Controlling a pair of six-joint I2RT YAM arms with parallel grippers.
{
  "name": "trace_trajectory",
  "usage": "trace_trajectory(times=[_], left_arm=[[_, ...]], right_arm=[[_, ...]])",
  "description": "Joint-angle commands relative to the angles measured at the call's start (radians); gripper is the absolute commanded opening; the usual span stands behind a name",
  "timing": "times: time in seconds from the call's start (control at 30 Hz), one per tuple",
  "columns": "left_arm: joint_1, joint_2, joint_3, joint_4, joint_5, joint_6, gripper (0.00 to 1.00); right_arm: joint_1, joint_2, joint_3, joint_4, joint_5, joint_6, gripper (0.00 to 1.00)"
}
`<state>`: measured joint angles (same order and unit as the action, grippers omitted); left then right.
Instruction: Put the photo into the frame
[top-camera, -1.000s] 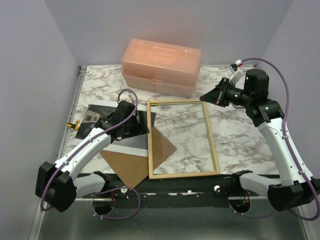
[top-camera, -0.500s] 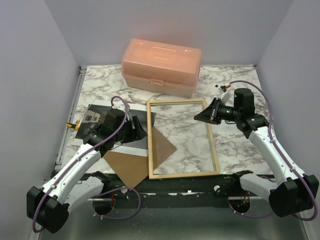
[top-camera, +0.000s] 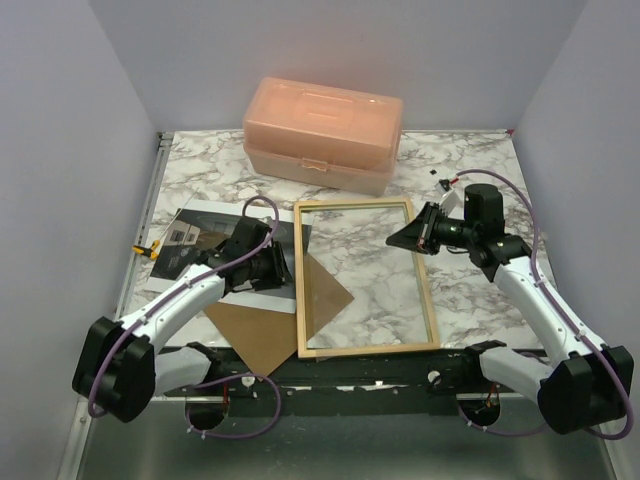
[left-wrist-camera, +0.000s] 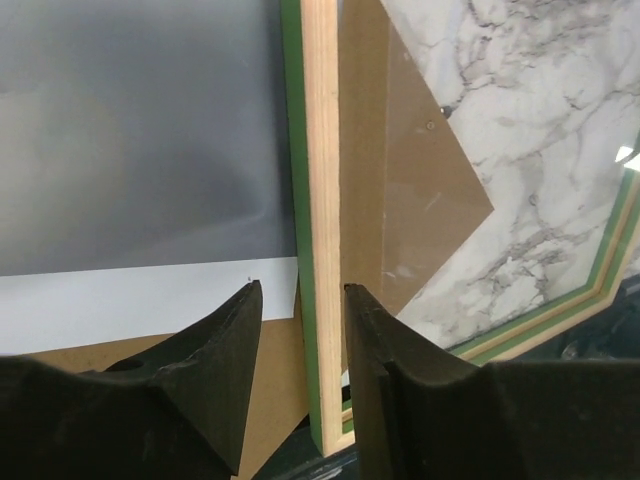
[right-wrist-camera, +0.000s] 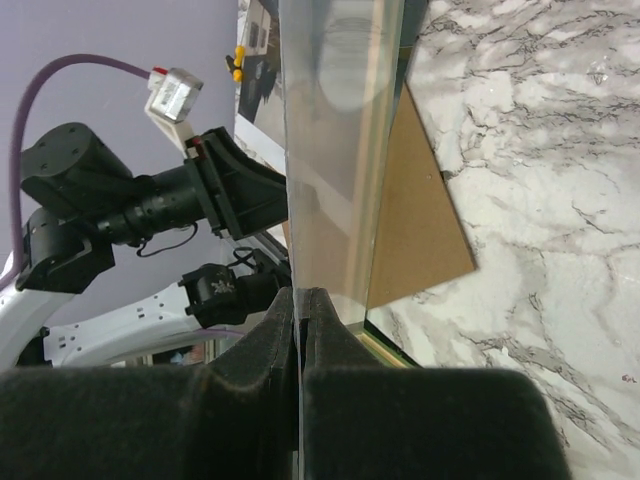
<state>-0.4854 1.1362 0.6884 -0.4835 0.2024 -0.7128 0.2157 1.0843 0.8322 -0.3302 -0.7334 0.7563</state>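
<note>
The left gripper (left-wrist-camera: 300, 290) has been lowered toward the frame (top-camera: 366, 348), its narrowed jaws just left of the left rail, not clamped. The right gripper (right-wrist-camera: 298, 292), brought lower, is pinched shut on the clear pane (right-wrist-camera: 335, 150). The photo is laid flat against that left rail.

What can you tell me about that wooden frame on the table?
The frame is a thin rectangle, pale wood facing up, green along its side, holding a clear pane. It lies on the marble table, its left rail over the brown board, beside the photo. The left gripper, part open, hovers just left of that rail; the right gripper pinches the pane's edge.
</note>
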Motion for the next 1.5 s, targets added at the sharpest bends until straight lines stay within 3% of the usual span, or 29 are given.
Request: trace_trajectory(times=[0.0,0.53,0.8,1.0,1.2,1.47], left_arm=[[0.0,0.08,0.028,0.047,0.02,0.019,0.39],[-0.037,0.294,0.08,0.086,0.02,0.015,0.29],[-0.038,0.274,0.063,0.083,0.007,0.012,0.25],[-0.041,0.247,0.069,0.068,0.006,0.021,0.31],[-0.04,0.253,0.086,0.017,-0.056,0.045,0.27],[-0.052,0.296,0.086,0.041,-0.03,0.049,0.24]], right_arm=[[-0.001,-0.015,0.007,0.053,-0.013,0.026,0.0],[-0.001,0.017,0.048,0.04,0.011,0.028,0.0],[-0.001,0.041,0.062,0.068,-0.006,0.053,0.0],[-0.001,0.058,0.082,0.069,-0.008,0.052,0.0],[-0.001,0.06,0.074,0.074,-0.005,0.053,0.0],[-0.001,0.064,0.074,0.082,0.0,0.056,0.0]])
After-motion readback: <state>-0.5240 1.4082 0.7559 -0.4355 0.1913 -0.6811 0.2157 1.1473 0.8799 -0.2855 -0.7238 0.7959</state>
